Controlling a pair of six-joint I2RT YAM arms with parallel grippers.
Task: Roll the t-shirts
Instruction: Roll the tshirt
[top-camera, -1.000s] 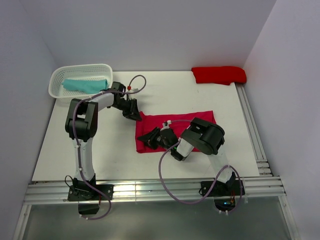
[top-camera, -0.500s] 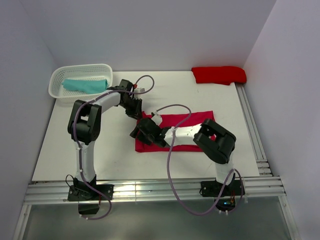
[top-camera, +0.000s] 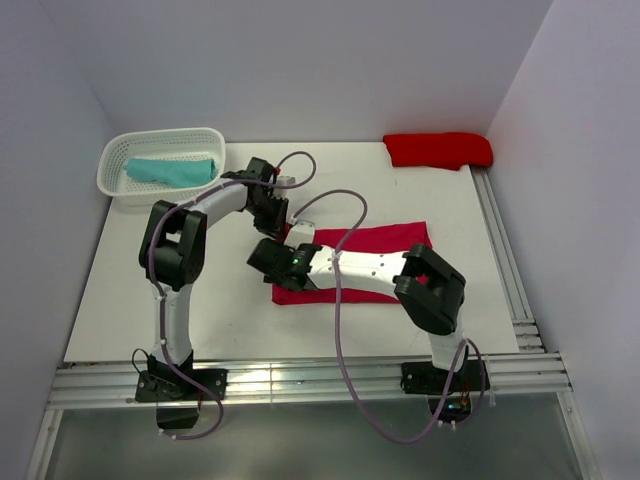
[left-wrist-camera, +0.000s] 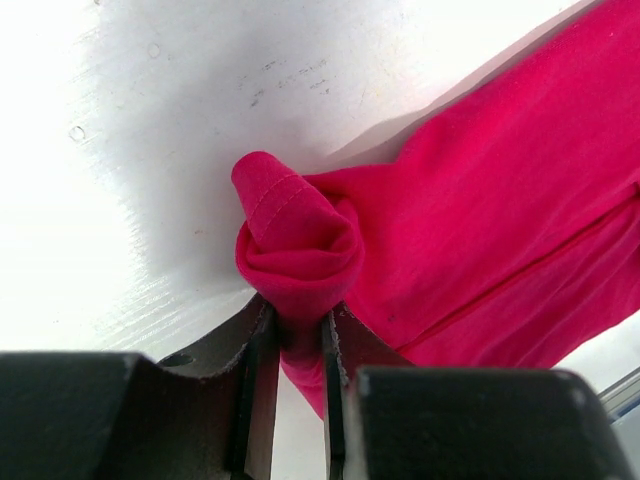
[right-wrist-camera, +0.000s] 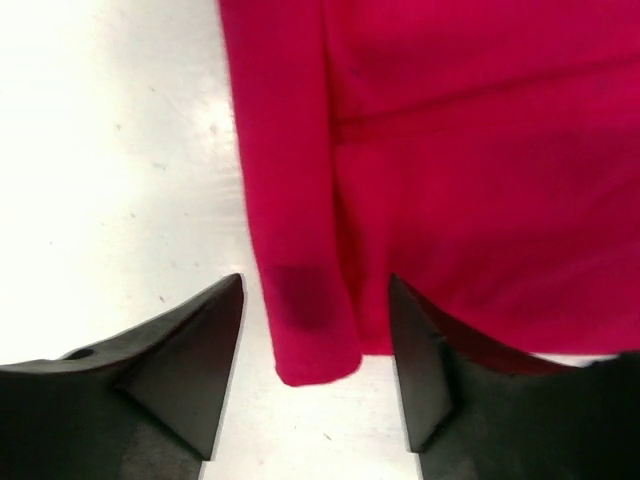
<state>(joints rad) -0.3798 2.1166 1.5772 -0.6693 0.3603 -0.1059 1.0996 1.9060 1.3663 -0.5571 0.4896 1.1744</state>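
The crimson shirt lies folded mid-table, its 10 o'clock corner rolled and pinched in the narrow left gripper. The right gripper gapes wide astride its folded edge. At 1 o'clock lies the scarlet shirt. At 10 o'clock the teal shirt sits in the basket.

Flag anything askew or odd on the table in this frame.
Only the crimson t-shirt: its far-left corner is twisted into a small cone-shaped curl pinched in the left gripper, while the near end of the folded left edge lies flat between the open jaws of the right gripper. The roll looks lopsided. Nothing spilled or damaged.
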